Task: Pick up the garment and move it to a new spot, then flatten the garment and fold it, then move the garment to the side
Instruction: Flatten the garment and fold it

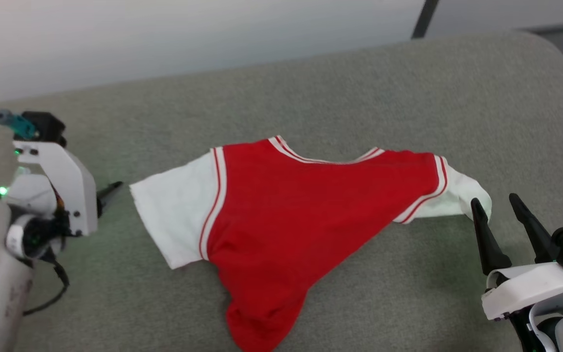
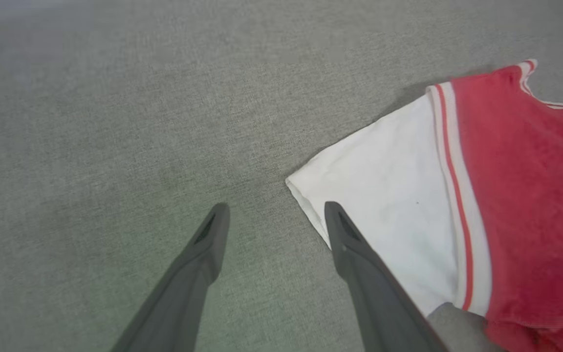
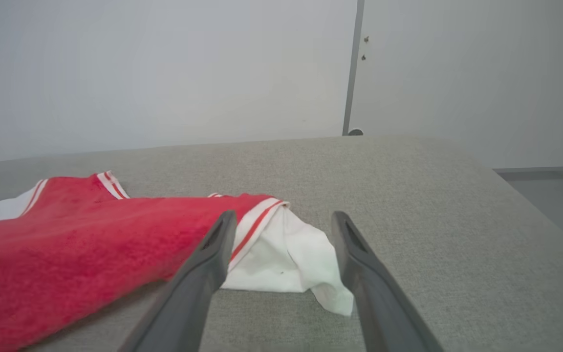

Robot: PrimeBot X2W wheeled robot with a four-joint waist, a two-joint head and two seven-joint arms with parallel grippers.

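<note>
Two grippers noted, both released, neither holding anything. Item one, the garment (image 1: pixel 301 215): it lies mid-desk (image 1: pixel 408 98), neckline toward the far edge. The upper part is spread wide and the lower red part is bunched and narrowing toward the near edge. Item two, the left gripper (image 2: pixel 275 208): fingers apart, low over the desk at the hem of the left sleeve (image 2: pixel 384 195). One finger overlaps that hem in the left wrist view; contact cannot be confirmed. Item three, the right gripper (image 1: pixel 494 200): fingers apart, just beside the crumpled right sleeve (image 1: pixel 462 195), which shows between its fingers in the right wrist view.
</note>
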